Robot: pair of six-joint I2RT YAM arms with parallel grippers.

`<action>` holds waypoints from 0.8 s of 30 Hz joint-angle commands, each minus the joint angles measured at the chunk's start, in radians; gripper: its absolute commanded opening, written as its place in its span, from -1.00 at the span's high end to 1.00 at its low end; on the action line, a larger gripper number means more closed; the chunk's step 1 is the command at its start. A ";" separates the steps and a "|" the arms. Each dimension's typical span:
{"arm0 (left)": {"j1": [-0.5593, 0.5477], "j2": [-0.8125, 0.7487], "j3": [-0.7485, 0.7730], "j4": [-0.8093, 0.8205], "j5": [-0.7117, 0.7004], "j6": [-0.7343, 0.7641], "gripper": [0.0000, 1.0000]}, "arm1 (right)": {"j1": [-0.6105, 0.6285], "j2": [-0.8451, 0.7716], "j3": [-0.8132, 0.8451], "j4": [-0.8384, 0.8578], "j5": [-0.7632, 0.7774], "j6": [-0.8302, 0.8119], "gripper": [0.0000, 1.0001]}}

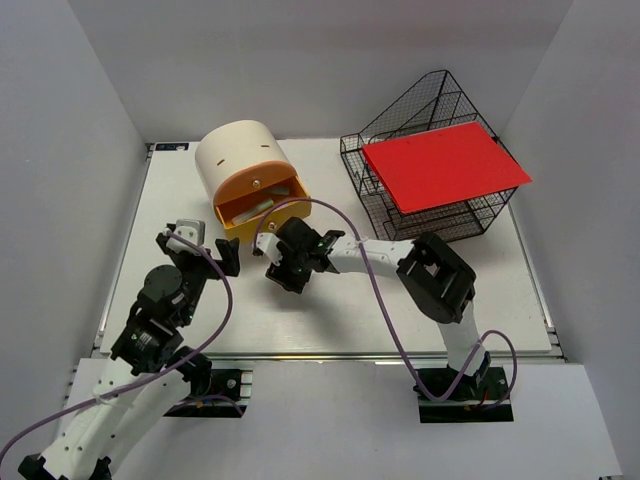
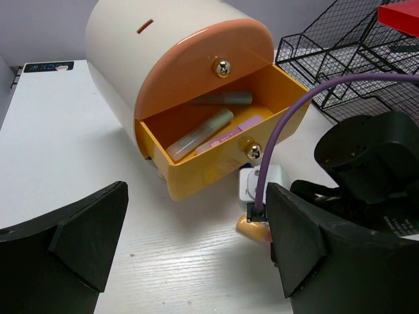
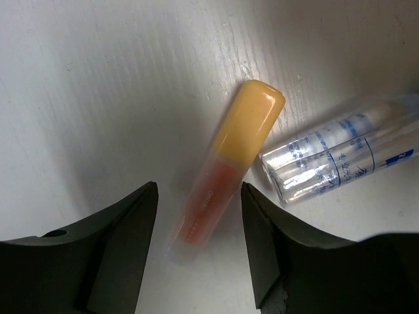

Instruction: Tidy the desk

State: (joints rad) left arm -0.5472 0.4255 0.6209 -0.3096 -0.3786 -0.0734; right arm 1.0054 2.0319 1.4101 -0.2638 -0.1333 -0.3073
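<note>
Desk fills your overhead view: a flat white rectangle boxed by pale walls on the left, far and right sides, with an aluminium rail along the near edge where both arms are bolted. Your widest room to move is the white strip along that near edge between the two bases, and the band down the left edge.

At the far-left corner sits the cream-and-orange drawer box. Its drawer is pulled out toward the desk's middle, with a few slim tubes lying in it. The far-right corner carries the black wire basket with a red sheet on top, one corner reaching past the basket's right side.

Just in front of the drawer, near the middle, the right gripper points down with its jaws partly apart. They straddle an orange-capped tube that lies flat on the desk. You can see a gap at each finger, so nothing is gripped. A clear tube with blue print lies just beside that cap.

The left gripper hovers just left of the right one, jaws spread wide with nothing between them.
</note>
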 commanded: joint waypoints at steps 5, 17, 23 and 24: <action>0.003 -0.013 -0.010 0.012 -0.008 -0.006 -0.89 | 0.035 0.042 0.003 0.047 0.095 0.011 -0.02; 0.003 -0.053 -0.023 0.015 -0.039 -0.002 -0.88 | 0.047 -0.008 -0.048 -0.013 0.051 -0.082 1.00; 0.003 -0.065 -0.024 0.018 -0.059 -0.009 -0.88 | 0.013 -0.276 0.098 -0.319 -0.313 -0.352 1.00; 0.003 -0.067 -0.026 0.018 -0.060 -0.008 -0.88 | 0.010 -0.298 0.154 -0.353 -0.328 -0.393 1.00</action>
State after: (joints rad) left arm -0.5472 0.3687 0.6079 -0.3058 -0.4175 -0.0757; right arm 1.0290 1.9003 1.4189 -0.4828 -0.3012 -0.5308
